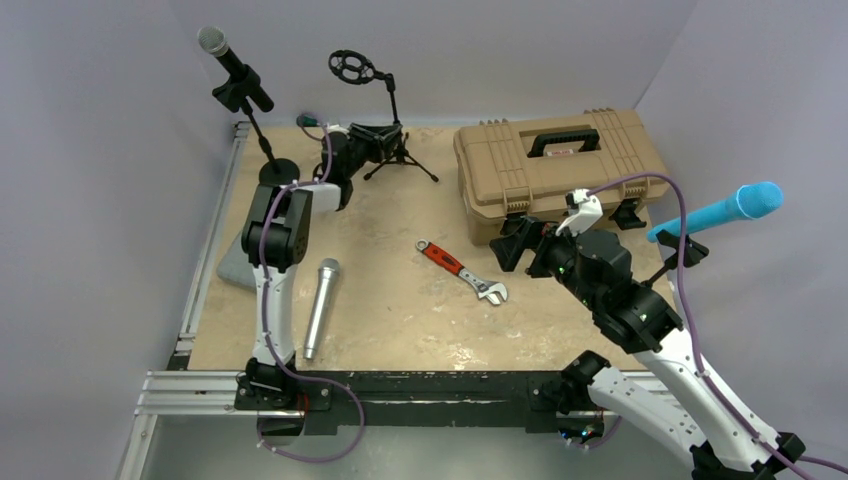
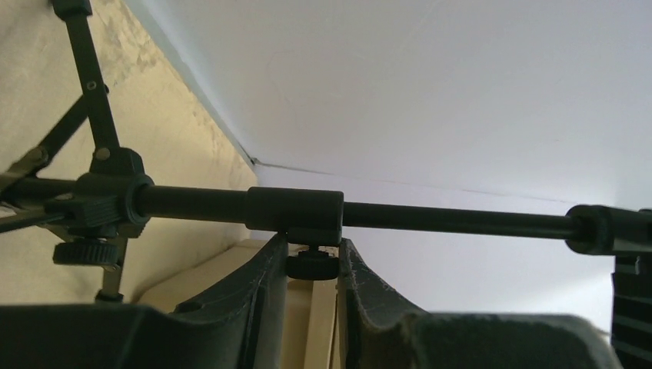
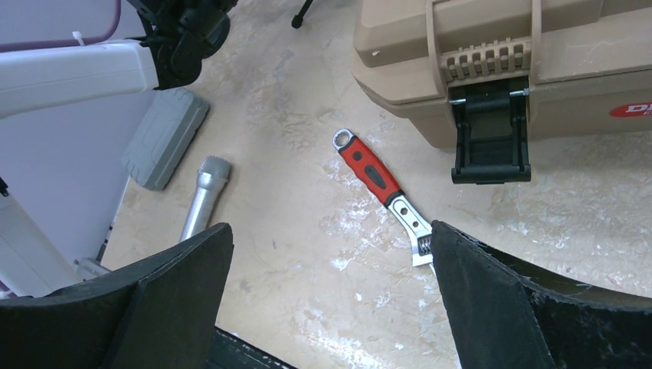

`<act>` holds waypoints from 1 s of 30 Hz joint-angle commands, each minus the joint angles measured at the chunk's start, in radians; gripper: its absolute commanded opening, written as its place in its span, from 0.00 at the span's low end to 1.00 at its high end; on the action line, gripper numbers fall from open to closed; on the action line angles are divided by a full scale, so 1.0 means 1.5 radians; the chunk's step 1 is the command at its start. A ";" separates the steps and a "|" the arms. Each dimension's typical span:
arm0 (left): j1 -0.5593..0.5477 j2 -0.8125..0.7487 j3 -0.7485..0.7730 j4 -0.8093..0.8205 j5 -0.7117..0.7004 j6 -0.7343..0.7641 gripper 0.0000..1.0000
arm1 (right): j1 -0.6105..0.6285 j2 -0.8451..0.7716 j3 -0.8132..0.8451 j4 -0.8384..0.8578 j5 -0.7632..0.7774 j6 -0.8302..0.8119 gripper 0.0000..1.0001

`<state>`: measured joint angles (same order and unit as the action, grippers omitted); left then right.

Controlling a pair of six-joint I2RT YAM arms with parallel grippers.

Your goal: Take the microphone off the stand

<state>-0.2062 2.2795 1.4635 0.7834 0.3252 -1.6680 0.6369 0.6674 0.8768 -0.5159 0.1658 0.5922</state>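
A silver microphone (image 1: 322,305) lies loose on the table in front of the left arm; it also shows in the right wrist view (image 3: 201,196). A small black tripod stand (image 1: 385,135) with an empty round clip (image 1: 352,68) stands at the back. My left gripper (image 1: 372,138) is shut on its pole: in the left wrist view the gripper (image 2: 311,250) closes around the collar's knob (image 2: 311,265). A black microphone (image 1: 232,65) sits in a stand at the far left. A blue microphone (image 1: 720,212) sits in a stand at the right. My right gripper (image 1: 512,243) is open and empty, also seen in its wrist view (image 3: 330,231).
A tan tool case (image 1: 555,165) stands at the back right. A red-handled wrench (image 1: 462,271) lies mid-table, just under my right gripper (image 3: 382,184). A grey flat case (image 1: 235,262) lies at the table's left edge.
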 commanded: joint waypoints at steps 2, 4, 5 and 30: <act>-0.005 0.015 -0.015 0.054 -0.013 -0.084 0.00 | 0.003 0.006 0.026 0.012 0.008 0.001 0.99; -0.005 0.008 -0.017 0.041 -0.010 -0.074 0.00 | 0.003 0.006 0.026 0.012 0.009 0.000 0.99; -0.005 0.003 -0.022 0.036 -0.010 -0.070 0.00 | 0.004 0.006 0.026 0.013 0.009 0.000 0.99; 0.052 -0.102 -0.078 -0.155 0.250 0.061 0.00 | 0.003 -0.008 0.012 0.020 0.009 0.003 0.99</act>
<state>-0.1368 2.1643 1.3708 0.6220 0.5896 -1.5749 0.6369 0.6575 0.8768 -0.5148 0.1658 0.5919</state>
